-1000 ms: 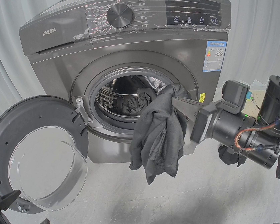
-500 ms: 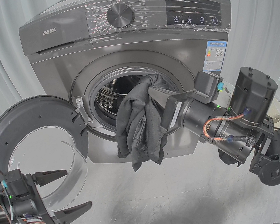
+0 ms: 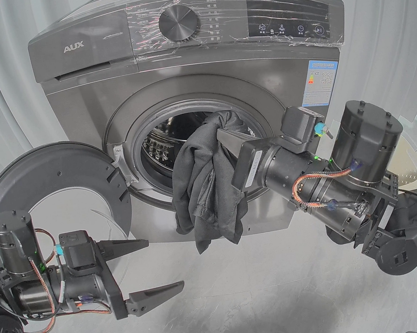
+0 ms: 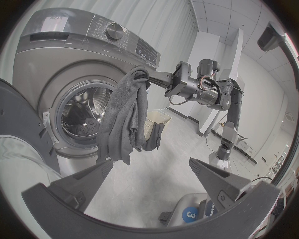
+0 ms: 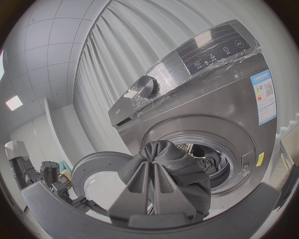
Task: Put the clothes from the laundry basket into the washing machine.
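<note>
A dark grey garment (image 3: pixel 206 190) hangs in front of the washing machine's (image 3: pixel 90 104) round opening, its lower end dangling below the rim. My right gripper (image 3: pixel 222 135) is shut on the garment's bunched top (image 5: pixel 174 168), just outside the opening. More dark clothes (image 5: pixel 211 163) lie inside the drum. My left gripper (image 3: pixel 165 263) is open with nothing between its fingers, low at the left, in front of the open door (image 3: pixel 44 179). The cream laundry basket (image 4: pixel 155 116) stands right of the machine with a dark cloth (image 4: pixel 154 138) draped over its edge.
The machine's door is swung fully open to the left, close behind my left arm. Pale curtains hang behind and beside the machine. Bare grey floor (image 3: pixel 263 288) lies in front of it.
My right gripper has carried the garment left, in front of the drum opening. My left arm has come in from the lower left edge toward the middle, its gripper still open.
</note>
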{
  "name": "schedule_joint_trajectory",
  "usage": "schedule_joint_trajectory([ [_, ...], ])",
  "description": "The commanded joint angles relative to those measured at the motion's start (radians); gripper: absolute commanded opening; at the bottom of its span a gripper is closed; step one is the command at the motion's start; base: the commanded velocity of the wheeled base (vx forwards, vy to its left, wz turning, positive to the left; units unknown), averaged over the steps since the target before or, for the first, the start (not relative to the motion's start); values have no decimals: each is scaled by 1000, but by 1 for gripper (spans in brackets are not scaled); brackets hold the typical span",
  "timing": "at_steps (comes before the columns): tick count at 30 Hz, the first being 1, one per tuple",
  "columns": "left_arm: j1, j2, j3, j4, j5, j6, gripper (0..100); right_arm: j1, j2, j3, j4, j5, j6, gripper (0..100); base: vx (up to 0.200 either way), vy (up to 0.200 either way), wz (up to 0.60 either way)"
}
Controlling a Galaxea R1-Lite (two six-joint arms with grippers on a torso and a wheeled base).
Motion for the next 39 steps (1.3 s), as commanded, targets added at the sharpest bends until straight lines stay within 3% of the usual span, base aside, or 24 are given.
schedule_joint_trajectory([
  [1,-6,134,-28,-70,1,-23,100,0,-2,1,-2,0,1,0,0,0,0],
  [6,-21,200,-51,-157,13,-58,100,2,-5,0,0,-14,-3,0,0,0,0],
  [8,-38,219,-58,-193,20,-94,100,5,-5,0,-2,-24,-3,0,0,0,0],
  [12,-98,219,-64,-232,20,-193,100,2,-6,-2,0,-26,-3,0,0,0,0],
  [16,-139,223,-69,-242,21,-238,100,2,-6,0,0,-26,-3,0,0,0,0],
  [22,-159,294,-101,-243,36,-250,100,3,-5,-2,-2,-28,-1,0,0,0,0],
  [29,-164,397,-158,-257,95,-247,100,5,-5,-2,-2,-26,-1,0,0,0,0],
  [35,-156,509,-199,-386,148,-253,100,8,-8,-2,-2,-28,-1,0,0,0,0],
  [39,-159,545,-199,-463,165,-275,100,8,-8,0,-2,-28,-1,0,0,0,0],
])
